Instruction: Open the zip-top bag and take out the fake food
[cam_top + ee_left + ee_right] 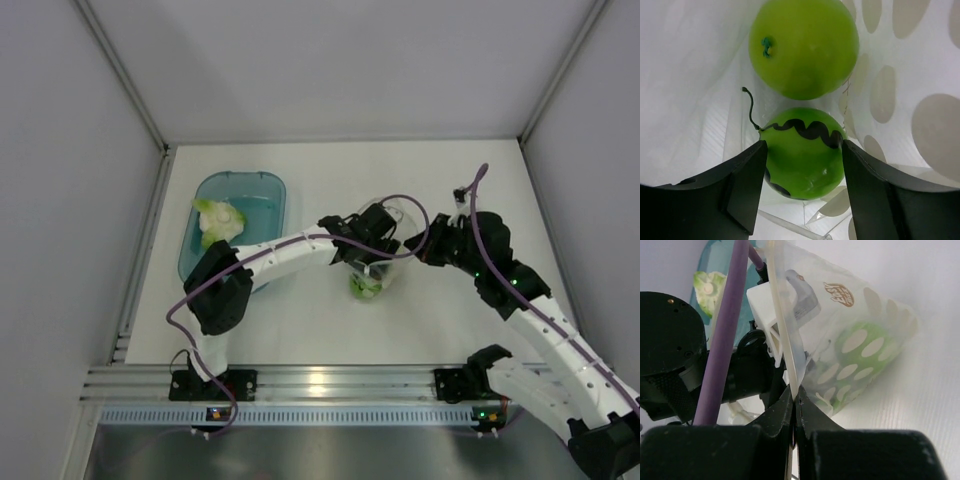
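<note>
The white table (450,180) carries a teal tub (262,205) at the left of the overhead view, set there, I judge, to catch whatever comes out. The clear spotted bag (860,340) sits near the middle of the table, mouth open and lifted. The right arm (540,310) reaches in from the lower right and the left arm (280,250) stretches across from the lower left to meet it at the bag. In the right wrist view the right pincer (795,395) is at bottom centre, its fingers pressed together on the bag's stiff top edge. That hold seems meant to keep the mouth up and steady so the other arm can work inside. The left pincer (804,145) is down inside the bag, with spotted plastic all around it. Its fingers stand apart, one on each side of the striped ball (805,172) at the lower middle of its view. They look to be flanking the ball rather than squeezing it, though I cannot tell whether they touch it. The plain green ball (802,47) lies just beyond, at the top of that view, also inside the bag. The white-and-green leafy piece (218,220) already rests in the tub, so one of the three is out. The striped ball looks next, and the thin plastic may snag as the fingers draw together.
</note>
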`<state>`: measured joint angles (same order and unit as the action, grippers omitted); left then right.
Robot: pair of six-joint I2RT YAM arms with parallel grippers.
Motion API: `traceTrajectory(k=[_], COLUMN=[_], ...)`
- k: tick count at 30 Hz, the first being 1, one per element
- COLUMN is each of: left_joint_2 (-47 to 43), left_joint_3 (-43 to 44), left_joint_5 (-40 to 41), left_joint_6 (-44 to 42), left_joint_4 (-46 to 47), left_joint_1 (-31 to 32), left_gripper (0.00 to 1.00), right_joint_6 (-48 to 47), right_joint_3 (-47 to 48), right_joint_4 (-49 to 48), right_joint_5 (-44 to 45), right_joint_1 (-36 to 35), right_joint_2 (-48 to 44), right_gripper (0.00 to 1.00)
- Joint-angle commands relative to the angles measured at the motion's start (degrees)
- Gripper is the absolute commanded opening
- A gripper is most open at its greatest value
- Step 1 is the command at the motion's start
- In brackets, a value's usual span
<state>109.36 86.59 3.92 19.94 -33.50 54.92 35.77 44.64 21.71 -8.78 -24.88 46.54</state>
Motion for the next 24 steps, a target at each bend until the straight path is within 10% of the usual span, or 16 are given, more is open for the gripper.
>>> traceTrajectory(k=[1, 10, 24], left_joint_2=[0.9, 5.1, 9.6], left_joint_3=[3.0, 5.1, 3.7], left_joint_5=[-0.6, -2.8, -5.9], left_joint_6=[-3.3, -7.6, -9.3], left_joint_4=[-6.7, -13.3, -15.9], left_joint_1=[0.6, 0.9, 0.6], left_gripper=[0.68, 0.88, 0.89], right_joint_6=[-3.2, -6.5, -8.4], right_joint_3=[1.2, 2.3, 3.3], right_joint_4=[0.0, 1.5, 2.5], right_joint_5=[3.3, 5.6, 8.0], right_joint_1=[-0.6, -0.6, -0.6], right_joint_2=[0.5, 2.4, 3.6], right_gripper=[0.00, 0.00, 0.00])
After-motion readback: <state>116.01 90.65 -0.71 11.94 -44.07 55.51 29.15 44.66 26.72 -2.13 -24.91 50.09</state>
